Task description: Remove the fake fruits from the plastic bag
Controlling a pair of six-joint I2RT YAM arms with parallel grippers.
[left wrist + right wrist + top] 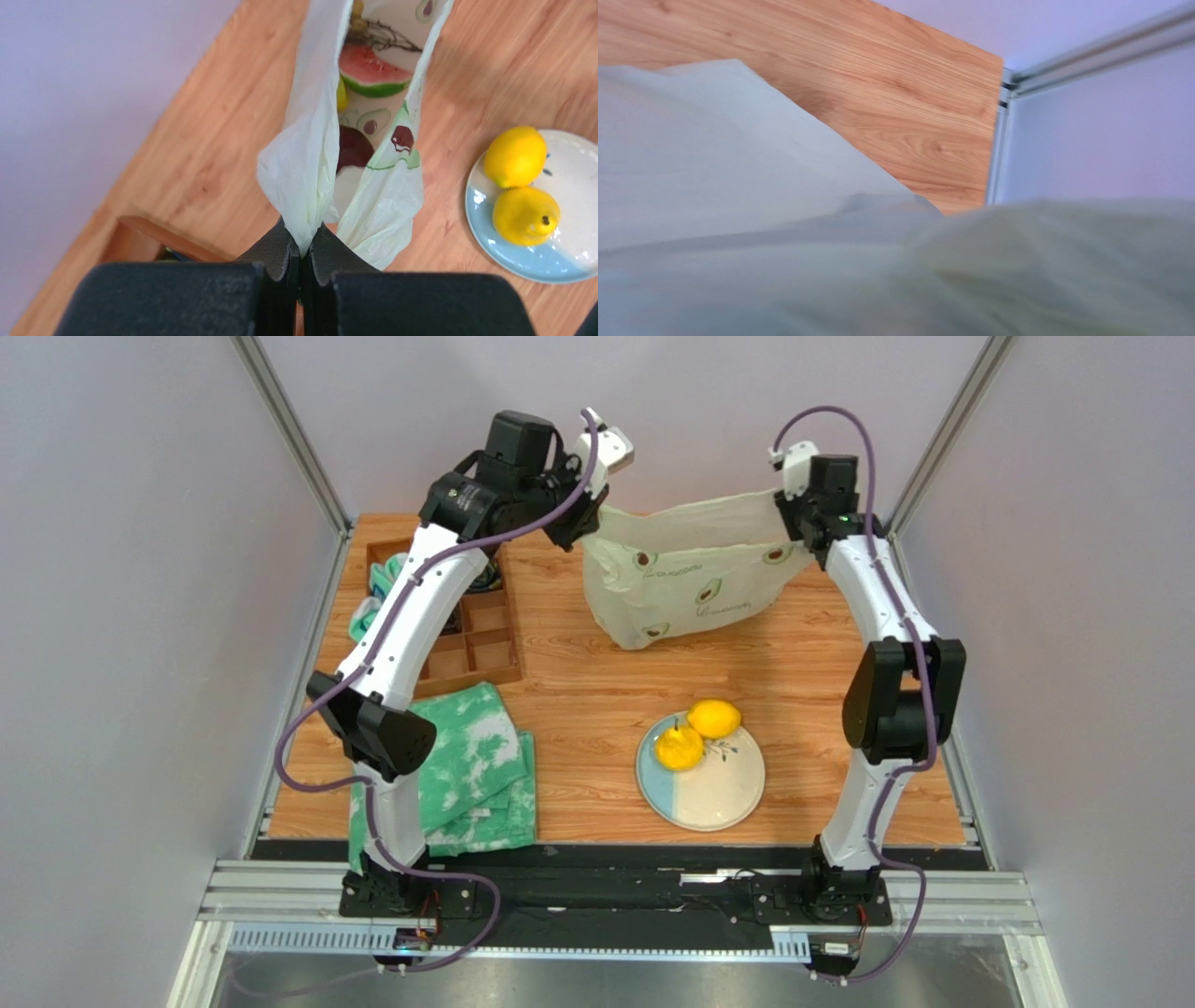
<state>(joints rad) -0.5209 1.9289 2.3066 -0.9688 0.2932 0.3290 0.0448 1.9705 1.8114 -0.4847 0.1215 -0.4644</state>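
Both arms reach high over the far side of the bench (575,693), wrists bent down. The left fingers (296,246) are pressed together on the left rim of the bag (687,588). Straight below them, inside, lie a plum (353,147) and a watermelon slice (368,73). The bag's long axis runs left to right between the arms. A lemon (714,717) and a pear (679,748) sit on the plate (709,801), nearer. Film hides the right fingers (802,507), but the bag's right corner hangs from them, though they stand part open.
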